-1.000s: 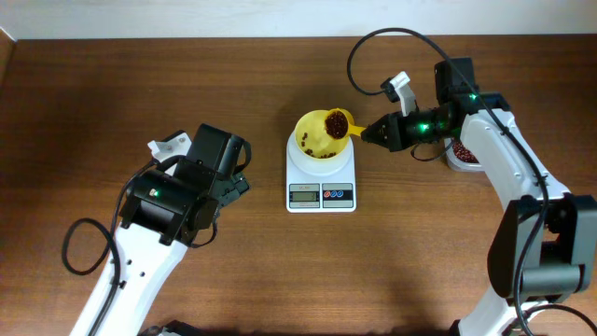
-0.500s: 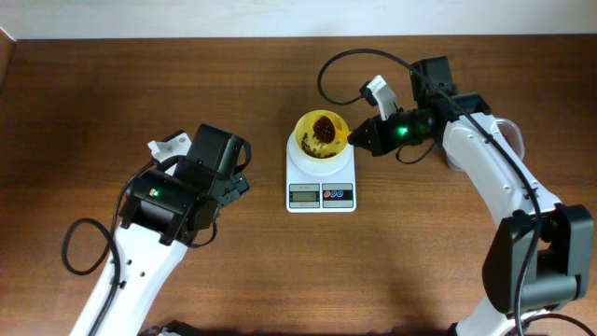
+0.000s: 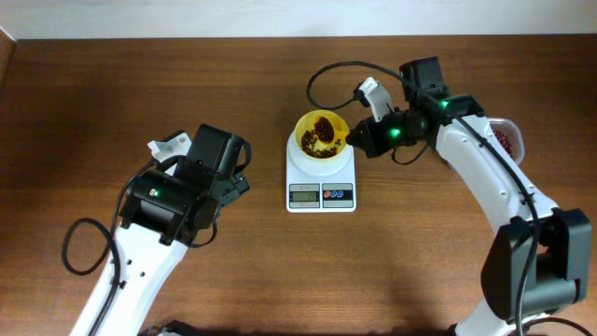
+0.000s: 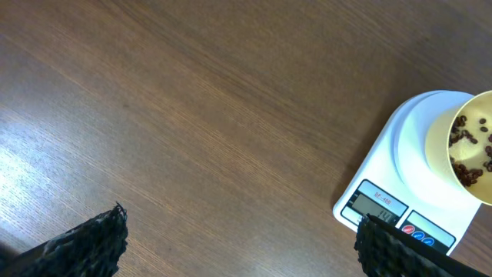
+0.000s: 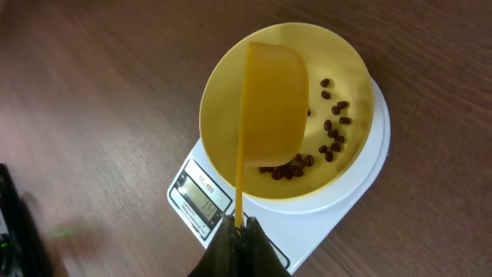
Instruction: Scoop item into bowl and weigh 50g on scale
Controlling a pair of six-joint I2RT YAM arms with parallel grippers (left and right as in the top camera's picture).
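**Right hand.** The right hand (image 5: 238, 231) was closed tight on the thin handle of a small yellow-orange scoop (image 5: 270, 92). The scoop hung over the bowl (image 5: 342, 54) with its cup tipped partway, so that in the right wrist view the outer back of the cup faced the camera and the mouth still showed in the overhead view. A load of beans remained inside the cup.

**Task items.** The yellow bowl sat centred on the round platform of the white scale (image 3: 322, 179), near the middle of the counter (image 3: 140, 84). A loose scatter of dark red-brown beans (image 5: 334, 127) lay on the bowl floor, partly under the scoop. Much of the yellow floor remained bare. The scale display was lit, but its digits were too small to read with confidence.

**Supply.** A clear container (image 3: 505, 140) holding more beans stood at the far right, partly hidden behind the right arm.

**Left hand.** The left hand (image 3: 233, 177) hovered over bare counter to the left of the scale, well apart from it. Its fingers were spread wide and held nothing.
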